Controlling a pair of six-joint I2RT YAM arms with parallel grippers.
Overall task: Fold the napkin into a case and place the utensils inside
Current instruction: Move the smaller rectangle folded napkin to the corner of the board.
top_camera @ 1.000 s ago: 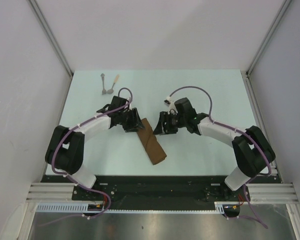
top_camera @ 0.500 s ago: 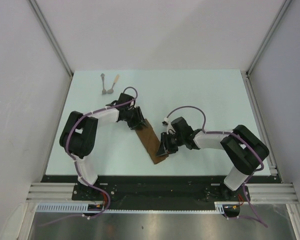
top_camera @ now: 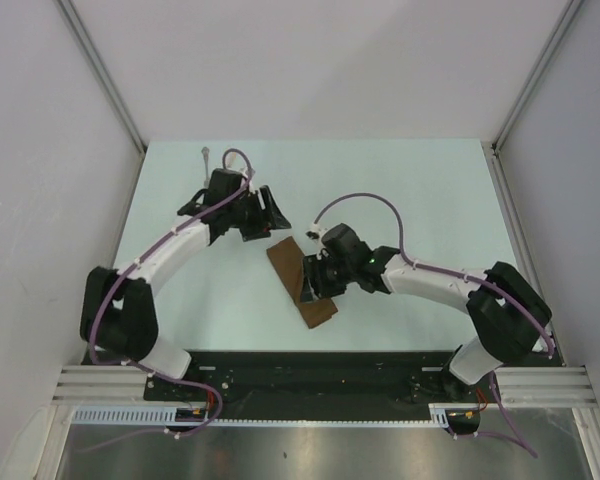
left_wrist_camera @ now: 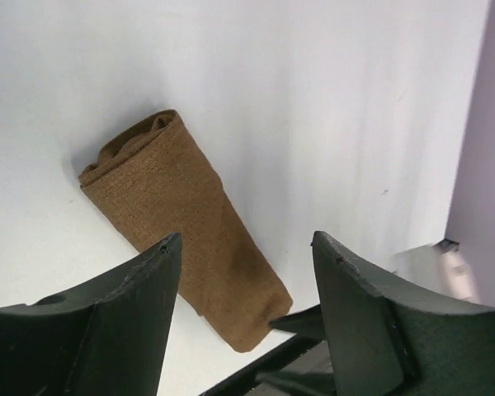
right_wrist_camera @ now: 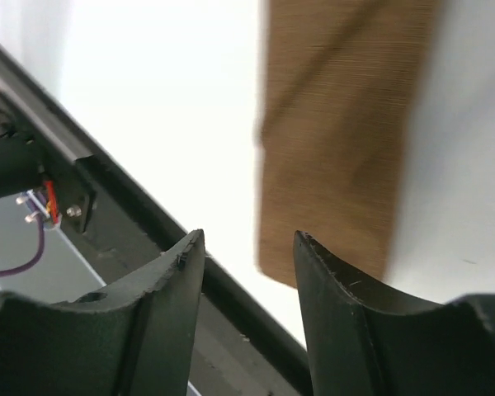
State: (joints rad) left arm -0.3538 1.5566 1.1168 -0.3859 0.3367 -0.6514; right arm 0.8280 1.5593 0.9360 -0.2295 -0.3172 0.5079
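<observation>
the left gripper [left_wrist_camera: 246, 247] hangs released, jaws spread, near the far end of the case [left_wrist_camera: 181, 223]; the right gripper [right_wrist_camera: 249, 241], also released, hovers over its near end. the case lies mid-table: soft, light cloth, likely to unfold, best pinched at its layered end.

- On the top view I see bright, even light and soft shadows on the table [top_camera: 430, 200].
- My right wrist view is blown out white, the case [right_wrist_camera: 346, 124] blurred.
- Left wrist view shows its weave sharply.
</observation>
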